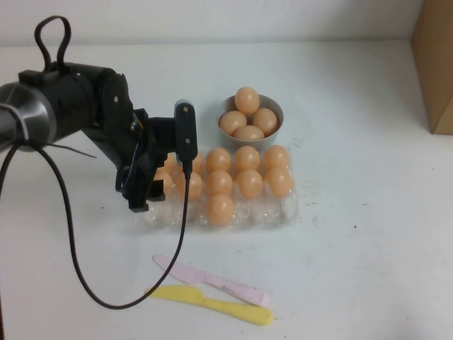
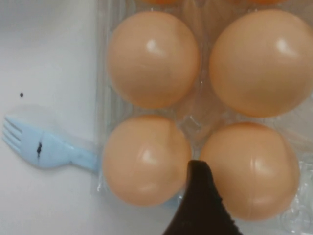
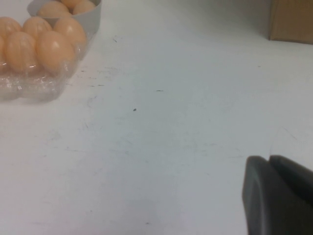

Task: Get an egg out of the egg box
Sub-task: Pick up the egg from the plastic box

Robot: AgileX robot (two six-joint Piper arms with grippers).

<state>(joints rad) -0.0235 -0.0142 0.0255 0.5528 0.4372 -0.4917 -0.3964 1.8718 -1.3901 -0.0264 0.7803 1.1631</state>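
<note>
High view shows the egg box (image 1: 283,210) in the middle of the white table (image 1: 368,269), and I count about ten eggs in it that are visible; some cups at its left end are hidden behind the left arm, so the full number I cannot tell. One egg (image 1: 220,209) sits alone in the near row, with empty cups beside it. Just behind the box stands one grey bowl (image 1: 274,113) holding four eggs. Near the front edge lie two plastic knives, a pink knife (image 1: 212,280) and a yellow knife (image 1: 212,303), close together. One brown carton (image 1: 433,64) stands at the far right.

The left gripper (image 1: 141,195) hangs over the left end of the box, pointing down. Its body and a black cable (image 1: 67,227) cover the eggs there. Its jaws are apart.

Left wrist view gives what the high view hides: four eggs in the box cups, seen from close above, and one dark fingertip (image 2: 200,205) between the two nearer ones. It also shows a light blue fork (image 2: 44,147) lying on the table, its handle going under the box edge.

Right wrist view shows the right gripper (image 3: 276,193) low over bare table, well apart from the box (image 3: 29,85) and bowl (image 3: 90,17). Only a dark part of it is seen, and its jaws are shut.
</note>
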